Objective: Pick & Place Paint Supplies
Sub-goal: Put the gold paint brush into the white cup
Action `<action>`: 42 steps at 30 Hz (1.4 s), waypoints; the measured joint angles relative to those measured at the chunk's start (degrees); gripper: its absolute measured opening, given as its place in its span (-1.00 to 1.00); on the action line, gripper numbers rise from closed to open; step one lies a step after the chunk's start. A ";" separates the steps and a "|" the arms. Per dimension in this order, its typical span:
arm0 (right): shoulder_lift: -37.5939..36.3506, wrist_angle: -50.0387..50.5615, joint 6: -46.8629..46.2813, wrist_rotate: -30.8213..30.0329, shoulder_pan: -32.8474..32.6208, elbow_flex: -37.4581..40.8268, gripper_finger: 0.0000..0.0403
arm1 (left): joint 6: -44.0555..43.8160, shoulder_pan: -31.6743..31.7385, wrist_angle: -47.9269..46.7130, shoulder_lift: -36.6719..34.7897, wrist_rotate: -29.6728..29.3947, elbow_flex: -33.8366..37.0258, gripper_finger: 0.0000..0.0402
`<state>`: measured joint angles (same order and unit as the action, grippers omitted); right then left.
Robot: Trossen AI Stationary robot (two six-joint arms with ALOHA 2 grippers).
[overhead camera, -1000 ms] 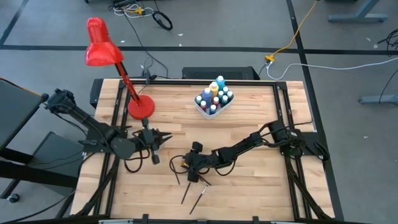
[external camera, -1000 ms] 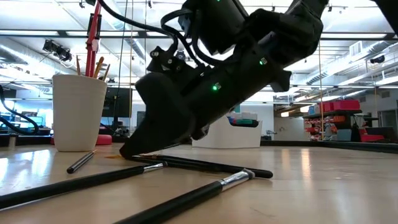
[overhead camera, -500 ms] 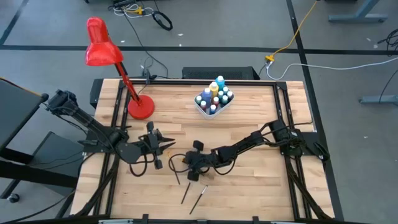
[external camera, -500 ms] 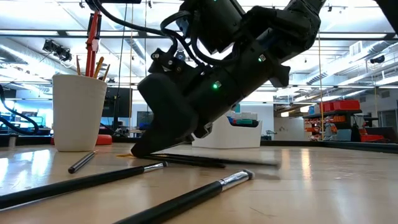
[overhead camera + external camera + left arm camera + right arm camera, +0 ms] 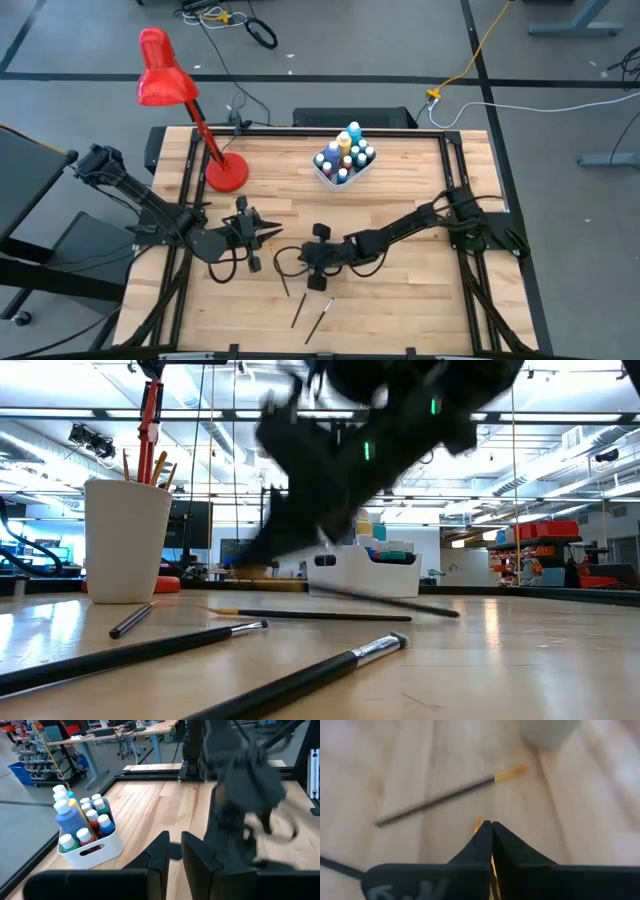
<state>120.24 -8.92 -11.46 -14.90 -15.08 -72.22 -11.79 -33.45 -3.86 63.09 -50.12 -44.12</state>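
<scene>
My right gripper (image 5: 298,260) (image 5: 491,825) hangs above the table's middle, shut on a thin dark paintbrush (image 5: 390,600) with a yellow end. A second brush with a yellow end (image 5: 450,795) lies flat on the wood in front of it. Beyond that stands the beige cup (image 5: 125,540) with brushes upright in it. More brushes (image 5: 298,310) (image 5: 300,680) lie near the front edge. The paint bottles (image 5: 343,155) (image 5: 82,820) stand in a white tray (image 5: 95,852) at the far side. My left gripper (image 5: 268,235) (image 5: 175,847) waits left of centre, fingers slightly apart, holding nothing. My right gripper pinches the brush near its yellow end (image 5: 478,823) between the two fingertips, which slant down toward the table's left. The brush runs along the line of the fingers. It hangs tilted, its yellow end lifted and its dark end (image 5: 450,613) low by the tabletop.
A red desk lamp stands with its base (image 5: 227,172) at the far left. Black rails (image 5: 462,150) frame the table on both sides. A bare strip of wood lies between the tray and the brushes.
My right gripper has shut on the brush with the yellow end and risen. That end has come up off the table, so the brush now slants, while its dark end stays low. The other brushes have kept their places.
</scene>
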 joint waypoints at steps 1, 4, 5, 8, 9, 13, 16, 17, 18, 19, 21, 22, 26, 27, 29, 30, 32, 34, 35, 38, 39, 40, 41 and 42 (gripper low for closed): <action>-1.44 0.57 0.47 -0.02 -0.02 -0.07 -0.98 | 0.00 0.00 0.03 0.00 -0.01 0.00 -0.71; -4.07 2.12 1.75 -0.14 -0.04 -0.09 -0.99 | 0.02 0.00 0.88 0.59 -0.11 0.00 -0.71; -4.87 3.34 2.31 -0.15 -0.12 -0.07 -0.99 | 0.21 0.00 0.80 0.72 -0.08 0.02 -0.71; -8.35 4.60 5.11 -0.80 -0.48 -0.06 -0.99 | 0.45 0.00 1.32 1.09 0.23 0.02 -0.71; -9.82 5.10 5.90 -1.12 -0.67 -0.10 -0.99 | 0.41 0.00 1.71 1.73 -0.03 -0.02 -0.71; -15.60 7.51 9.10 -1.90 -1.84 -0.10 -1.00 | 1.27 0.02 2.94 3.18 0.13 -0.12 -0.71; -21.39 7.00 13.60 -3.26 -3.56 0.20 -1.00 | 1.74 0.04 2.84 4.27 0.04 0.07 -0.71; -23.43 6.56 14.62 -4.71 -4.41 0.87 -1.00 | 1.73 0.08 4.10 4.99 0.08 0.03 -0.71; -25.34 5.14 15.92 -6.50 -5.40 1.80 -1.00 | 1.74 0.15 4.63 5.57 0.12 -0.09 -0.71; -27.09 3.32 17.31 -8.53 -6.53 3.16 -1.00 | 1.78 0.23 4.33 5.70 0.18 0.03 -0.71; -30.45 -0.93 20.35 -11.59 -8.62 7.20 -1.00 | 3.11 0.28 6.08 6.53 0.61 0.03 -0.71; -31.85 -4.32 21.89 -11.96 -9.49 9.59 -1.00 | 3.92 0.43 7.33 7.14 1.34 -0.09 -0.71; -36.09 -22.25 25.43 -9.40 -11.26 20.36 -1.00 | 10.25 1.20 12.52 9.38 3.58 -0.04 -0.70; -36.73 -27.08 25.58 -8.17 -11.27 22.88 -1.00 | 12.59 1.63 13.64 9.78 4.30 0.17 -0.70; -37.13 -36.98 25.65 -4.95 -10.75 26.96 -1.00 | 16.20 2.63 19.25 11.88 7.48 0.08 -0.67; -37.19 -40.99 25.65 -3.49 -10.28 28.75 -1.00 | 17.53 3.26 21.12 12.61 9.27 0.07 -0.65; -37.19 -46.24 25.63 -1.44 -9.58 31.16 -1.00 | 18.91 4.74 24.97 14.36 13.49 -0.21 -0.59; -37.19 -48.66 25.13 -0.89 -8.66 32.48 -1.00 | 19.40 6.42 28.25 16.32 17.37 -0.54 -0.50; -37.19 -48.78 24.37 -0.86 -8.50 32.68 -1.00 | 19.58 7.31 29.77 17.03 18.59 -0.46 -0.45; -37.19 -48.44 23.15 -0.75 -7.89 32.73 -1.00 | 19.78 10.02 35.66 19.84 21.81 -0.59 -0.31; -37.19 -48.17 22.81 -0.76 -7.79 32.73 -1.00 | 19.79 10.82 36.80 20.43 22.49 -0.46 -0.26; -37.19 -47.91 22.57 -0.73 -7.65 32.73 -1.00 | 19.90 11.55 38.81 21.14 23.75 -0.45 -0.22; -37.19 -47.83 22.46 -0.70 -7.63 32.73 -1.00 | 20.34 12.16 40.64 21.78 25.31 -0.51 -0.19; -37.19 -47.96 22.44 -0.70 -7.61 32.73 -1.00 | 21.13 12.69 41.97 22.34 26.87 -0.52 -0.15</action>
<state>83.05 -56.88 10.98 -15.60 -22.69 -39.48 9.34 -20.76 38.12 85.43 -23.25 -44.64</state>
